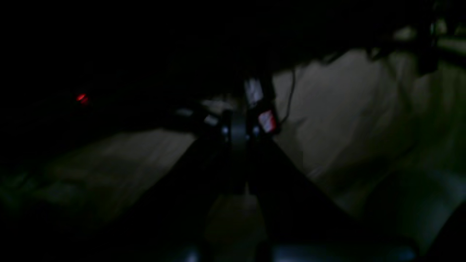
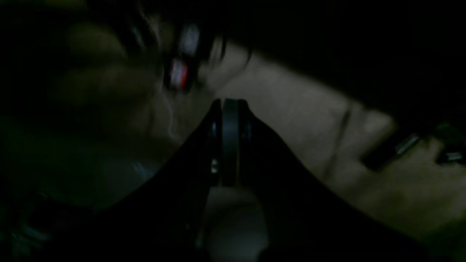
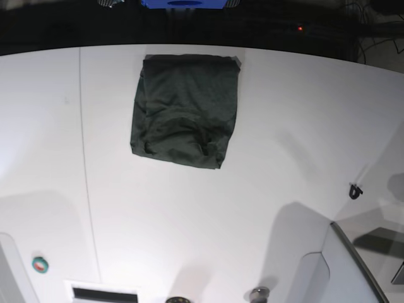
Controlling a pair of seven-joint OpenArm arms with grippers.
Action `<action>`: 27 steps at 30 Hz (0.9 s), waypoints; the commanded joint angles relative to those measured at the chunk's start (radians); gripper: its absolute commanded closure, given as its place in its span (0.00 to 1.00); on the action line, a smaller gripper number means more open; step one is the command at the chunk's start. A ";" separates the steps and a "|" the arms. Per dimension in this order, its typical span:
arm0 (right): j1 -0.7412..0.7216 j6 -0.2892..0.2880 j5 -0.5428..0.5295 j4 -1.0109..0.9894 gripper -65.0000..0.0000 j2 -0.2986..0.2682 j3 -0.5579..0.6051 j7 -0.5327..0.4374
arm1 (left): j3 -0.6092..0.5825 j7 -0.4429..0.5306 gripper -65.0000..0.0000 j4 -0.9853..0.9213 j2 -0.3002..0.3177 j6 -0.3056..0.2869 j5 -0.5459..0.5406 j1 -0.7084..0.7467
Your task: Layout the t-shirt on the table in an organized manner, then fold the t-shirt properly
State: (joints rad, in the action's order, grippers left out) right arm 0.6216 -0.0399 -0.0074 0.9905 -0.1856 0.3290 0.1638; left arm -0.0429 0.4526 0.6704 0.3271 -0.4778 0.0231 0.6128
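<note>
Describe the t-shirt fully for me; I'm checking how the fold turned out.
The t-shirt is dark green, plain, soft-looking cloth, folded into a compact, roughly rectangular bundle. Its far edge is fairly straight; the near edge is wrinkled and uneven. No sleeves stick out. It lies flat on the white table near the far edge, right of the thin dark seam, with no gripper touching it.

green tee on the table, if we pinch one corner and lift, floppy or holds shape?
Probably floppy: the t-shirt lies in soft wrinkles and bunched folds along its near edge. Lifted by a corner, the stacked layers would likely unfold and drape. It would likely slide easily on the smooth white table.
</note>
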 commanded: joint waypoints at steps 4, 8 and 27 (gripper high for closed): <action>-0.236 0.004 -0.001 -0.520 0.98 0.018 0.092 -0.126 | -0.087 0.010 1.00 -0.311 -0.004 0.017 0.002 -0.173; -0.440 0.011 -0.001 -0.971 0.98 0.028 0.103 -0.455 | -0.222 0.002 1.00 -0.625 -0.073 0.101 0.002 -0.393; -0.474 0.013 -0.001 -0.982 0.98 -0.019 0.103 -0.491 | -0.533 -0.159 1.00 -0.578 -0.118 0.204 -0.009 -0.568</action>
State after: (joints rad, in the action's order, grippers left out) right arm 0.1318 -0.0349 -0.0101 0.0154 -0.1902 0.4305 -0.3340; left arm -0.5751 0.3023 0.1020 0.1955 -0.2649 0.0032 0.0235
